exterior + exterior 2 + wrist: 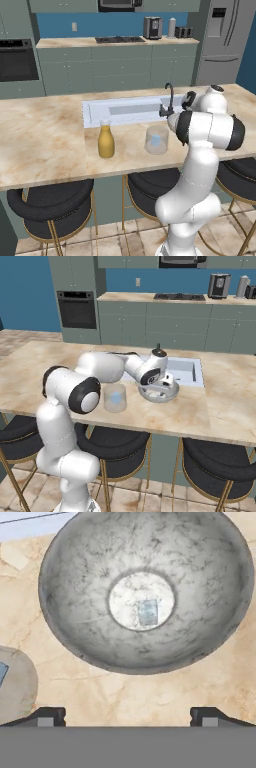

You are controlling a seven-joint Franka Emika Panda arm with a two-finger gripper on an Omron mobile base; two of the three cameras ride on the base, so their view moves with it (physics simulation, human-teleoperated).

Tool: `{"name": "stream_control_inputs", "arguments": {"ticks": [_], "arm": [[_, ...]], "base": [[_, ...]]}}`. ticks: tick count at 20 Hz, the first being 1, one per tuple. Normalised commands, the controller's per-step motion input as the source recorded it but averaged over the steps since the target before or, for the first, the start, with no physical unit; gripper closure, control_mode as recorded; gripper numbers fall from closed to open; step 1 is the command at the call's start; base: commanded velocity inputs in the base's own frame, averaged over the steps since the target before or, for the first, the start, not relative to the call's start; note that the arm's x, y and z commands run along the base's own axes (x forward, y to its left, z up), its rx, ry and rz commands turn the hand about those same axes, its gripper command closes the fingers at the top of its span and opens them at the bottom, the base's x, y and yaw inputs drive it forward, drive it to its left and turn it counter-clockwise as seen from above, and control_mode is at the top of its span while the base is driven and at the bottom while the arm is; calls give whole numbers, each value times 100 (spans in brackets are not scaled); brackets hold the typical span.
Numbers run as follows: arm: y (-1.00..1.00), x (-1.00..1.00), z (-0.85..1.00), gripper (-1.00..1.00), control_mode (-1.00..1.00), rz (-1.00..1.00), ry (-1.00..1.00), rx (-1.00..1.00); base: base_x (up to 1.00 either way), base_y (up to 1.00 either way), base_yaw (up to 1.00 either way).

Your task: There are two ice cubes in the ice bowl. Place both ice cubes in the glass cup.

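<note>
The ice bowl (75, 587) lies straight below my hand, grey with a pale speckled bottom. One pale blue ice cube (147, 612) rests at its centre. My gripper (127, 719) hovers over the bowl's near rim, open, with nothing between its fingertips (47, 717). The glass cup (15, 682) shows at the left edge with the other ice cube (2, 673) inside. From the right base view, the gripper (162, 385) hangs just above the bowl (172, 392), and the cup (115, 397) stands to its left holding a blue cube (117, 398). The cup (156, 139) also stands near the counter's front.
A yellow bottle (105, 142) stands left of the cup. The sink basin (125, 111) and its dark faucet (169, 97) lie just behind the bowl. Black stools (50, 205) sit under the counter's front edge.
</note>
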Motion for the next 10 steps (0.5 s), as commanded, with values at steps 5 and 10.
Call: {"name": "stream_control_inputs", "arguments": {"ticks": [5,10], "arm": [[-1,34,-2,-100,-100,3,15,-2],[5,50,-9,-100,-100,0,13,-5]], "base": [[0,0,0],[0,0,0]]}}
